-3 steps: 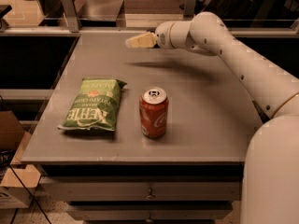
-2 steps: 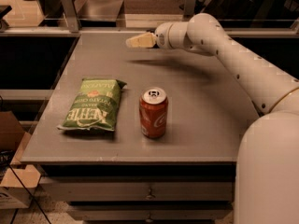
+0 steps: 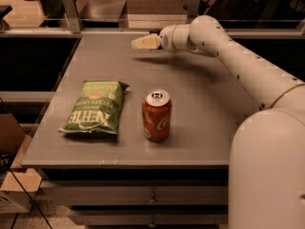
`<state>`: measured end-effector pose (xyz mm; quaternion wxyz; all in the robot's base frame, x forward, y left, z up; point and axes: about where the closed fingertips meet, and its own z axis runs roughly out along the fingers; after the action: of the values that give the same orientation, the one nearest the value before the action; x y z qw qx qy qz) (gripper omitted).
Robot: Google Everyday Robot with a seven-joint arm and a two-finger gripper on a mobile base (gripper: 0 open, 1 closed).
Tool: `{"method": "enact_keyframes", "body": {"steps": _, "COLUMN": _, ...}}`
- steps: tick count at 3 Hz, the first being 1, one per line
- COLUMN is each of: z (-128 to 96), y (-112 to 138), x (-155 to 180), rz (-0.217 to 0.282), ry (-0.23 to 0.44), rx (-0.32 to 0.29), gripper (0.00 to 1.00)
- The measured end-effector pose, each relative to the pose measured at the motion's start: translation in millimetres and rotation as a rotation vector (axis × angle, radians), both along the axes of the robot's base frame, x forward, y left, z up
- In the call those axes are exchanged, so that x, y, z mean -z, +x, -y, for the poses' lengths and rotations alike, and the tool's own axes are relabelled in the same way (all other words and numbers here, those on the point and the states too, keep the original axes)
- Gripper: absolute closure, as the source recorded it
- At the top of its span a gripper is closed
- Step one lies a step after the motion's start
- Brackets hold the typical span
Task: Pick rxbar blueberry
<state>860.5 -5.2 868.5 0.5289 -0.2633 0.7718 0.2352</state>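
No dark navy-blue rxbar blueberry shows in the camera view; it is hidden or out of view. My gripper (image 3: pixel 139 42) hangs at the end of the white arm (image 3: pixel 228 51), just above the far middle of the grey table (image 3: pixel 200 104), pointing left. It is well apart from the things at the front of the table. Nothing shows in it.
A green Kettle chip bag (image 3: pixel 95 107) lies flat at the front left. A red soda can (image 3: pixel 157 114) stands upright to the right of it. A rail with metal posts (image 3: pixel 69 6) runs behind the table. Cardboard boxes (image 3: pixel 12 185) sit on the floor at the left.
The gripper has shifted very slightly to the right above the far part of the table. The chip bag and can have not moved.
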Motion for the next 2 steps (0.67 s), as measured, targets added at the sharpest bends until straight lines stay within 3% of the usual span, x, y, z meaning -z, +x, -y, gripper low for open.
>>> {"method": "enact_keyframes", "body": {"steps": 1, "z": 1.8, "y": 5.6, "x": 9.9, "rz": -0.031, "ry": -0.008, "rx": 0.008, "gripper": 0.0}}
{"method": "enact_keyframes", "body": {"steps": 2, "z": 0.7, "y": 10.1, "x": 17.2, "rz": -0.057, "ry": -0.015, "rx": -0.005, "gripper": 0.17}}
